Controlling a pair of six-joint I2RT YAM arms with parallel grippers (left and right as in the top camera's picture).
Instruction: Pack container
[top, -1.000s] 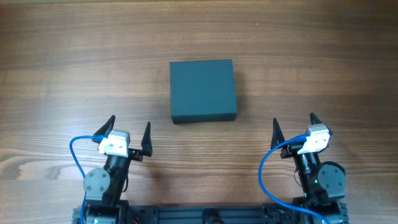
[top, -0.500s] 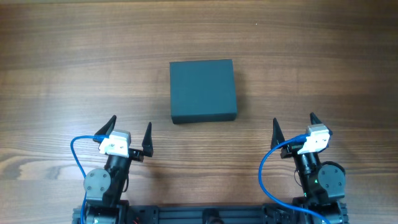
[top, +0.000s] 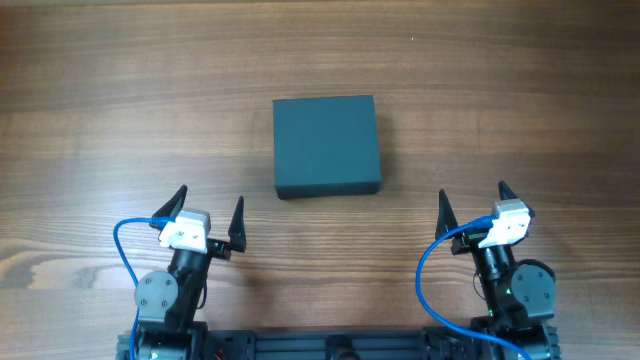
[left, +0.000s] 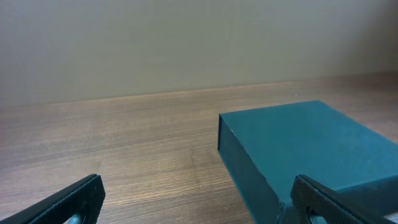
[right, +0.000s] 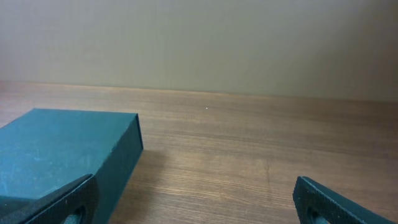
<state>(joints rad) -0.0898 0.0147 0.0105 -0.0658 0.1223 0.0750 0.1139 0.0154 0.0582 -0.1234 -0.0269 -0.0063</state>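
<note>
The container (top: 327, 145) is a dark teal-grey square box with its lid shut, lying flat on the wooden table near the middle. It shows at the right of the left wrist view (left: 311, 149) and at the left of the right wrist view (right: 62, 149). My left gripper (top: 208, 210) is open and empty, near the front edge, below and left of the container. My right gripper (top: 472, 205) is open and empty, below and right of it. Neither touches the container.
The wooden table (top: 120, 100) spreads all round the container. Blue cables (top: 122, 250) loop by both grippers' wrists at the front edge. A plain wall (left: 186, 43) stands behind the table's far edge.
</note>
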